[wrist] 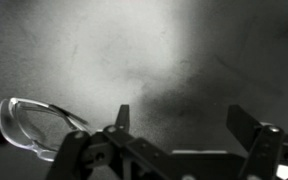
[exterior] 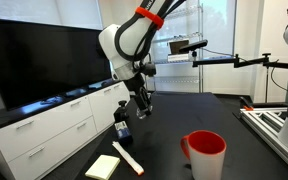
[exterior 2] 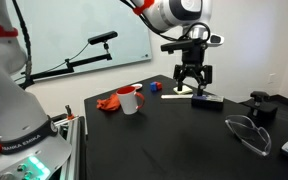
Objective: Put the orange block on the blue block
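In an exterior view the gripper [exterior: 141, 106] hangs over the surface [exterior: 199, 115], up and left of the red cup [exterior: 206, 152]. A dark blue box [exterior: 122, 127] sits further left of the cup, just beside the gripper. I can't pick out the orange block [exterior: 121, 104] or the blue one here. Nothing's grabbed yet imo, so the job is the pick: line up square over the orange block, come straight down, pinch the flat faces, and lift clear before heading to the blue.

In an exterior view from another spot, the gripper [exterior 2: 191, 80] is right of the red cup [exterior 2: 130, 100], with safety glasses [exterior 2: 246, 131] further right. The blocks are small, but I can pick them out here, beyond the cup.

Only the wrist view settles the gripper [wrist: 181, 135]: fingers spread wide, nothing between them. It catches the safety glasses [wrist: 34, 125] but no cup or block, so I'd re-aim first.
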